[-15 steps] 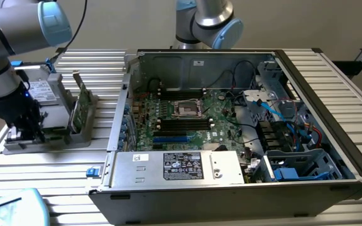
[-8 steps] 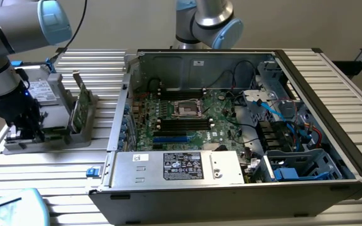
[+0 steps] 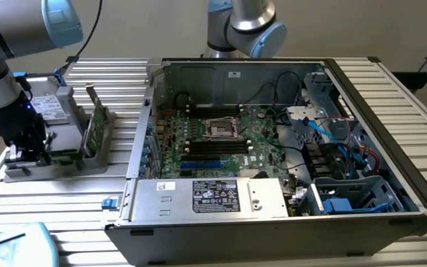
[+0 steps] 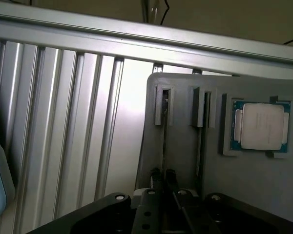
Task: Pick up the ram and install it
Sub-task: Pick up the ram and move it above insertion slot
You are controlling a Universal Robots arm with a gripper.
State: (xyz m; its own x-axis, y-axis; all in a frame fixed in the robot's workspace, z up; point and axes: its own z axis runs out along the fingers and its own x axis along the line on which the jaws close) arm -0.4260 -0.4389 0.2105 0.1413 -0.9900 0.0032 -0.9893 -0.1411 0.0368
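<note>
Two thin green circuit-board ram sticks [image 3: 91, 128] on edge in grey plastic holder [image 3: 65, 164], left-centre of exterior view. Black gripper [image 3: 22, 158] over holder, clamp state can't tell. Light, stiff, fragile: pinch top edge.

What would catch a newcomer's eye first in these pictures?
The open computer case takes up the middle of the exterior view, with its green motherboard exposed. On the exterior view's left, the arm's tool is low at a grey holder, in which the ram stands upright. In the wrist view, a square silver processor chip sits in a recess of that holder.
</note>
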